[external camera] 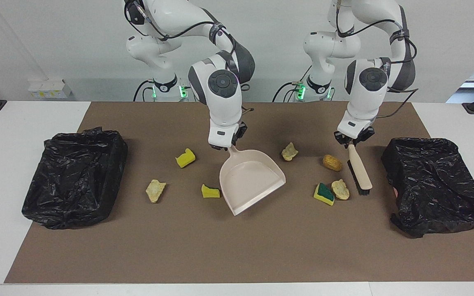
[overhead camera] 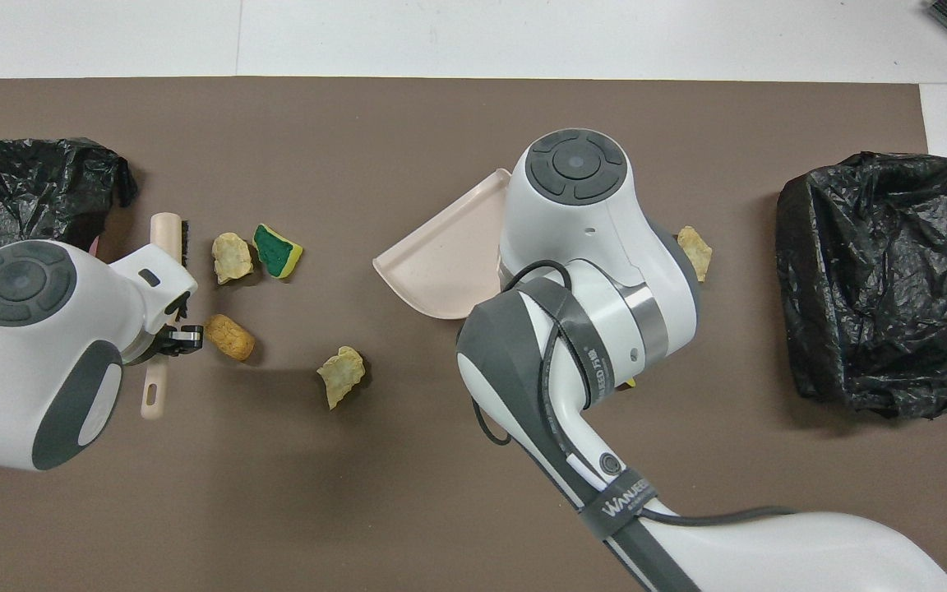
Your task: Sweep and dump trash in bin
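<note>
Right claw (external camera: 225,144): at the dustpan's handle end, pinching the handle.
Dustpan (external camera: 250,181): held above the mat (external camera: 237,246), mid-desk; long axis slanted, handle toward the robots, open mouth away from them and a little toward the left arm's end.
Left claw (external camera: 354,139): pinching the brush near its middle.
Brush (external camera: 359,172): long axis runs nearly straight away from the robots, handle end nearer them, bristle edge facing away from the bin at the left arm's end.
Trash by the brush: brown lump (external camera: 332,162) just beside the handle; green-topped sponge (external camera: 324,193) and a beige crumb (external camera: 340,189) touching each other, near the brush head.
Trash by the dustpan: crumb (external camera: 289,151) near its rim on the left arm's side; yellow sponge (external camera: 210,191) just beside its other rim.
Trash toward the right arm's end: yellow sponge (external camera: 185,158), crumb (external camera: 155,190).
Bins: black-lined, one (external camera: 74,176) at the right arm's end, one (external camera: 436,185) at the left arm's end.
</note>
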Robot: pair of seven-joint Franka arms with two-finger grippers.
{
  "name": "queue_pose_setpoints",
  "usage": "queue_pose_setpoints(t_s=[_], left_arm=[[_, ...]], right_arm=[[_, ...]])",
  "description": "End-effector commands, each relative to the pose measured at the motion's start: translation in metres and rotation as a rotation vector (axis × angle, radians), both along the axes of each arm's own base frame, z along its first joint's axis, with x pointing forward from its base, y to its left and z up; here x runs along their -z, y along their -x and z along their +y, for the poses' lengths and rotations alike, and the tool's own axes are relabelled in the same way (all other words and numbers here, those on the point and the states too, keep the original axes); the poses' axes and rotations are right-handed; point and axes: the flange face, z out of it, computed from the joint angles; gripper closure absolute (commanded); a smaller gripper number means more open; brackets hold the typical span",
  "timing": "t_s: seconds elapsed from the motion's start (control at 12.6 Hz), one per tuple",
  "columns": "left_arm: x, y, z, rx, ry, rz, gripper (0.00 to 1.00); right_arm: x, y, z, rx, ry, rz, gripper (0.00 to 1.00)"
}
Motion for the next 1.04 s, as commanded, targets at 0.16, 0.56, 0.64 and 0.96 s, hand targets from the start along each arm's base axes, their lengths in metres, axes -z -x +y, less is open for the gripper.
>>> queue_pose_setpoints(t_s=[0.16,0.56,0.64,0.96], left_arm=[[0.042,0.004,0.018,0.01,0.007,-0.011,1.0],[0.056,0.019,-0.028,0.092,0.014,0.002,1.0],[0.056,0.023,-0.044,0.123,0.015,0.006,1.0],[0.053,0.047,-0.101,0.248,0.006,0.035,1.0]], right_arm=[[0.003,0.044,-0.026,-0.358,0.118,0.056,1.0],[0.032,0.07,-0.051,-0.674,0.103,0.086,1.0],[0.033,0.07,-0.052,-0.715,0.093,0.093,1.0],[0.044,0.078,-0.051,-0.867,0.048,0.054,1.0]])
